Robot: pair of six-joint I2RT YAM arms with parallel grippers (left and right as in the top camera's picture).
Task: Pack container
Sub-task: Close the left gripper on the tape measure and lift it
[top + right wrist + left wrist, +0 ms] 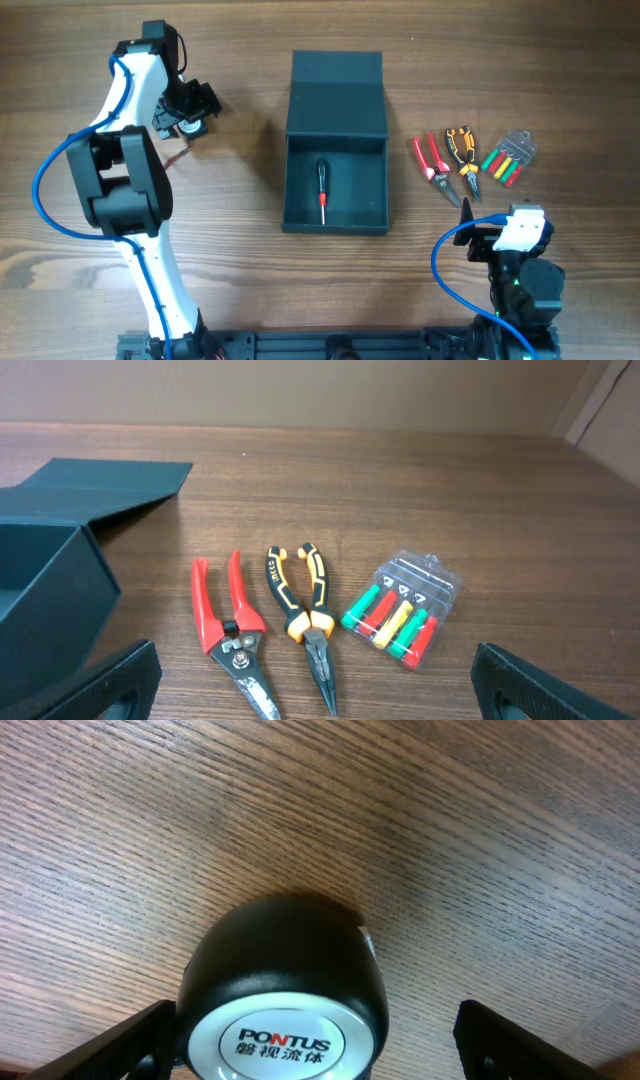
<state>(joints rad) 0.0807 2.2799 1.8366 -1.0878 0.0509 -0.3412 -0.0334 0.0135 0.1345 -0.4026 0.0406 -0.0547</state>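
Observation:
The dark teal-grey container [284, 190] stands open in the middle of the table, its lid [337, 92] laid back at the far side. A screwdriver [322, 192] with a black and red handle lies inside. My left gripper [190, 108] is open at the far left, its fingers either side of a black round object with a white "PONTUS" label [285, 990]. My right gripper [470, 228] is open and empty, just in front of red-handled snips [232, 630], orange-and-black pliers [305, 615] and a clear case of coloured bits [400, 610]. The container's corner [50, 595] shows at the left of the right wrist view.
The snips [430, 160], pliers [462, 155] and bit case [508, 158] lie in a row right of the container. Bare wood lies between the left arm and the container. The arm bases stand at the table's front edge.

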